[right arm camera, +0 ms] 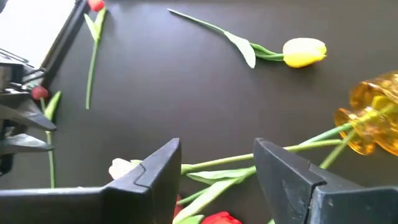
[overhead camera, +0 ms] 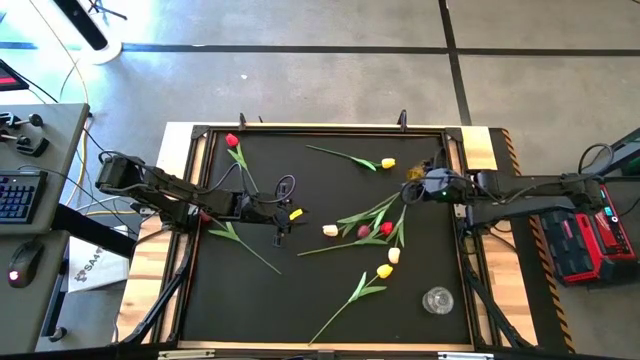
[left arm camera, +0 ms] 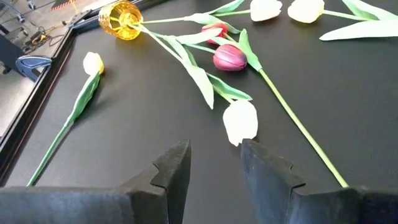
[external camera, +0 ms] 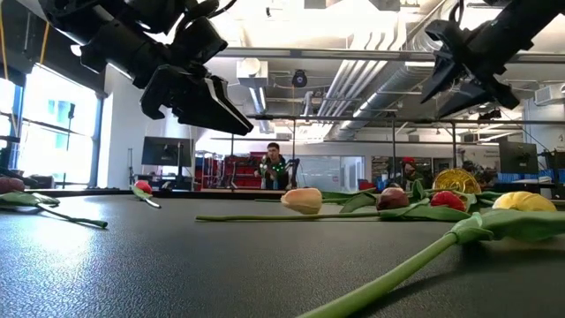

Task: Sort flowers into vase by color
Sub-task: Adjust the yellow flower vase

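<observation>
On the black mat (overhead camera: 250, 290), flowers (overhead camera: 362, 229) lie scattered, most clustered centre-right. Left gripper (left arm camera: 214, 168) hovers open and empty just short of a cream tulip (left arm camera: 240, 122). Right gripper (right arm camera: 217, 165) hangs open and empty above crossed stems. Clear glass vase (overhead camera: 437, 300) stands near the front right corner.

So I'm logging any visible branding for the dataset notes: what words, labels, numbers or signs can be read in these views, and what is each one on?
"SAA...": partial dark letters on a white bag or box on the floor left of the table.
Keyboard keys: too small to read.
Red case right of the table: markings too small to read.
Signs in the room behind, low view: blurred, unreadable.
Flowers and table: no text.
</observation>
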